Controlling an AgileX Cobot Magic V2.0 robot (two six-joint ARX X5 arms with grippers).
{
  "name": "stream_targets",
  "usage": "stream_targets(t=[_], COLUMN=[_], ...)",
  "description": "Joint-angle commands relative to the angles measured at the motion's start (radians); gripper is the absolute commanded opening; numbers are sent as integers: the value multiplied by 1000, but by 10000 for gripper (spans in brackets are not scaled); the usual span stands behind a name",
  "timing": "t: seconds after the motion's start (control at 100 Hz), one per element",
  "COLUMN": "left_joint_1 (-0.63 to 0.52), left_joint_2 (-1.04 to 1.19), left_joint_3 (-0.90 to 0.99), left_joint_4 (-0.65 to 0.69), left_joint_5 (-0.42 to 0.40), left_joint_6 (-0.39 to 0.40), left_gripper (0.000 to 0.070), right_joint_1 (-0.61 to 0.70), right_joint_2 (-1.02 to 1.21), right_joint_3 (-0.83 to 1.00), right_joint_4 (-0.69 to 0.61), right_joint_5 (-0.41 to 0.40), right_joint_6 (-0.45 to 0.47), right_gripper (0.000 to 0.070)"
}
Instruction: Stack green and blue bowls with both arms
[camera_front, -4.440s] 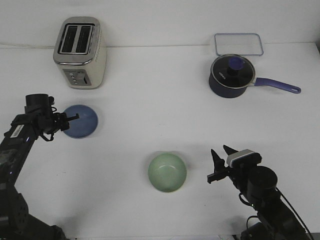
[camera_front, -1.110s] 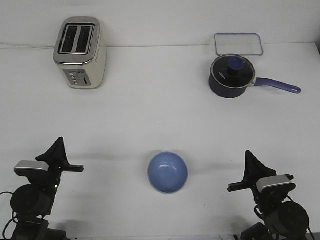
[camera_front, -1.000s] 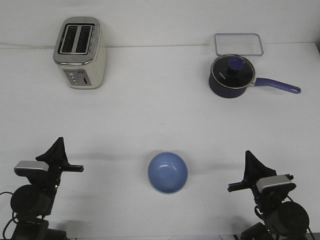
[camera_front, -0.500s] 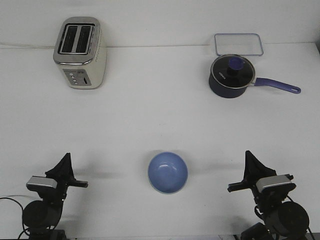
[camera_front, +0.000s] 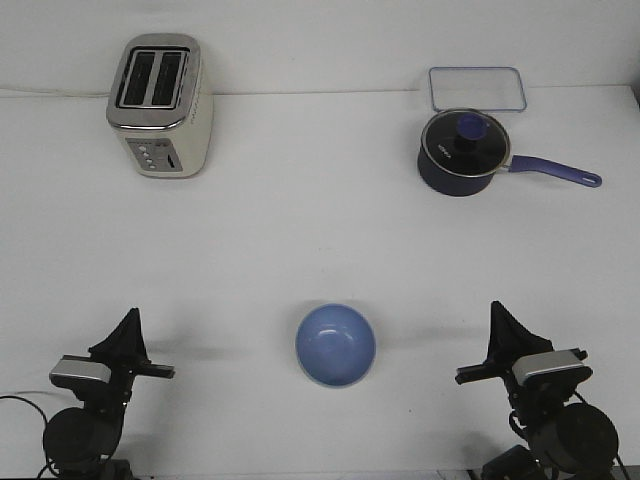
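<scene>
The blue bowl (camera_front: 335, 345) looks smooth and matte. The toaster (camera_front: 160, 105) shows brushed metal and cream sides; the saucepan (camera_front: 463, 152) is glossy on the matte white desk (camera_front: 320, 230).

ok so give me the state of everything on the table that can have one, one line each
light periwinkle blue round bowl: upright, open side up, nothing visible inside; green bowl not visible
dark navy saucepan with long handle: upright, lid on
cream and silver two-slot toaster: upright, slots look empty
clear rectangular container lid: lying flat behind the saucepan
left gripper: empty, apparently shut
right gripper: empty, apparently shut
</scene>
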Motion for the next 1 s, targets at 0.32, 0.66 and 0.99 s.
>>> stream_targets(t=[0.32,0.66,0.99], left_joint_1=[-2,-2,-2], left_joint_2=[-2,-2,-2], left_joint_3=[-19,-19,-19], left_joint_4=[7,7,6], left_joint_5=[6,6,6], left_joint_6=[-10,-10,-10], left_gripper=[14,14,14], right_joint_1=[3,-23,-361], right_joint_2=[3,3,-94], right_joint_3=[4,2,-257], right_joint_4=[12,14,138], right_joint_5=[3,7,-220], right_joint_6=[-5,-58,-356], right_gripper=[0,0,0])
